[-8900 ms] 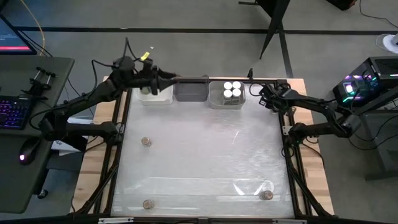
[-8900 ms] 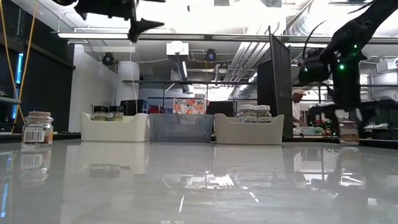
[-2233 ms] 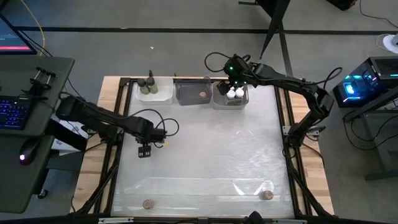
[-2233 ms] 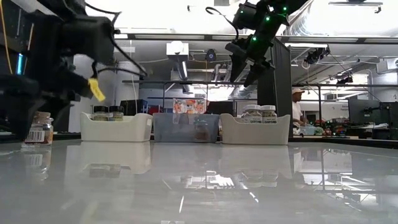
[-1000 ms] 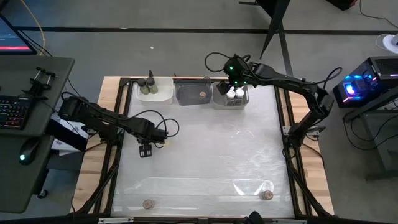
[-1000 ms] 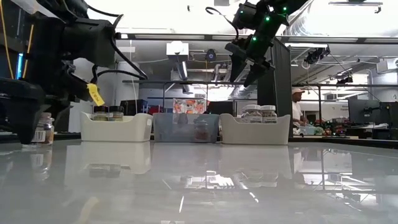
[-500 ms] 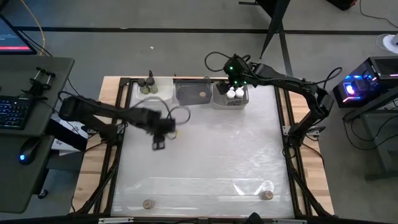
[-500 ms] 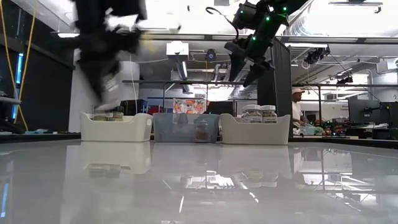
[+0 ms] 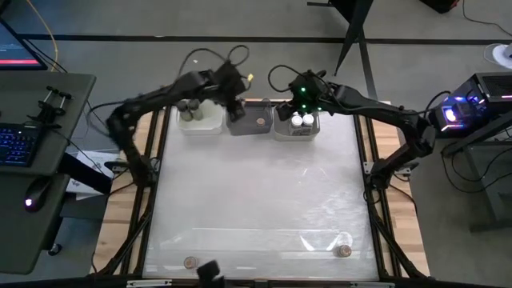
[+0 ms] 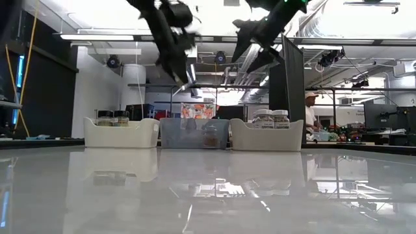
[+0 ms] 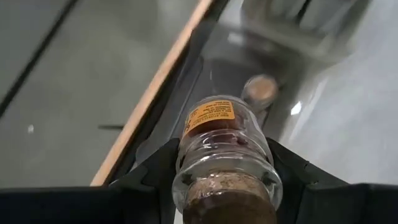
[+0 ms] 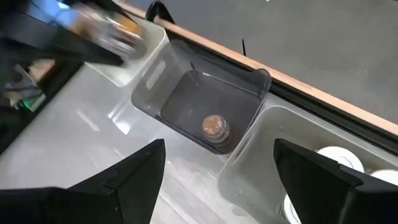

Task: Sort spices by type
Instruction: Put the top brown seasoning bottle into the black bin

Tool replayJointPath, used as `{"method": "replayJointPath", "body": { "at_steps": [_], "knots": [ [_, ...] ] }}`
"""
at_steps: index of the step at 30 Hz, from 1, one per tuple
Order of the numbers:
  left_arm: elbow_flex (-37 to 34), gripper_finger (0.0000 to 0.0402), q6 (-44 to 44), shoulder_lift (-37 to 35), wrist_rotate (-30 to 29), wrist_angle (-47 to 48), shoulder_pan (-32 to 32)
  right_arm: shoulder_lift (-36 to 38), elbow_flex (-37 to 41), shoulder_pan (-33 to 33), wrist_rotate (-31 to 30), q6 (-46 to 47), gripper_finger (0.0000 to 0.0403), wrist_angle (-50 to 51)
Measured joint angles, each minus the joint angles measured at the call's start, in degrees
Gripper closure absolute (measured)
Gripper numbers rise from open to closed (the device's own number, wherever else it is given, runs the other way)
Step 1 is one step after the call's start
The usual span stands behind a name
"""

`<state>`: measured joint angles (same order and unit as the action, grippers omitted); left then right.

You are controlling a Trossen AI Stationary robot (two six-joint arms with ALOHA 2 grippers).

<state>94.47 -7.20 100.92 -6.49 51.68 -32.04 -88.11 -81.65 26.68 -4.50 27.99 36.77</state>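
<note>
A cork-capped jar (image 11: 225, 163) sat clamped between the two dark fingers of the left gripper (image 9: 234, 102), its orange label facing up and reddish spice showing through the glass. That gripper hung above the back edge of the table (image 9: 256, 200), over the near corner of the grey bin (image 9: 250, 118), between the white bin (image 9: 198, 120) and the clear bin (image 9: 294, 126). Down in the grey bin lay one more cork-capped jar (image 12: 214, 126), alone on its floor. The white bin to its left held dark-capped jars (image 9: 188, 108), two that I could count from table height, and the clear bin to its right held white-capped jars (image 9: 301, 120) packed close together.

The right gripper (image 9: 302, 94) hovered just above the clear bin, its fingers spread wide with nothing between them, green lights glowing on its wrist. From table level both arms crossed high above the row of three bins.

Well apart from all that, two more cork-capped jars stood at the front edge of the table, one near the left corner (image 9: 190, 262) and one near the right (image 9: 344, 250). The glossy tabletop between them and the bins carried only reflections of the ceiling lights.
</note>
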Motion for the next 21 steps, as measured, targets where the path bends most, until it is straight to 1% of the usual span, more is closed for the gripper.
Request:
{"method": "replayJointPath", "body": {
  "at_steps": [4, 8, 12, 15, 21],
  "knots": [
    [8.11, 0.0250, -0.55, 10.70, -0.01, 8.11, -0.99, 1.27, 0.00, -0.81, -1.24, 1.96, 0.0107, 0.50],
    [12.94, 0.0250, -1.49, 17.98, -0.08, 15.71, -0.84, 1.32, 0.00, -1.87, -1.71, 2.31, 0.0107, 0.70],
    [13.27, 0.0249, -2.54, 21.92, -0.63, 18.07, -0.49, 1.32, 0.00, -2.97, -2.83, 3.28, 0.0107, 0.70],
    [13.27, 0.0238, -2.13, 24.02, -0.93, 18.19, -0.50, 1.32, 0.00, -3.55, -4.01, 3.30, 0.0107, 0.70],
    [13.27, 0.0233, -1.41, 25.77, -1.56, 18.00, -0.58, 1.32, 0.00, -3.88, -4.12, 4.14, 0.0107, 0.70]
  ]
}}
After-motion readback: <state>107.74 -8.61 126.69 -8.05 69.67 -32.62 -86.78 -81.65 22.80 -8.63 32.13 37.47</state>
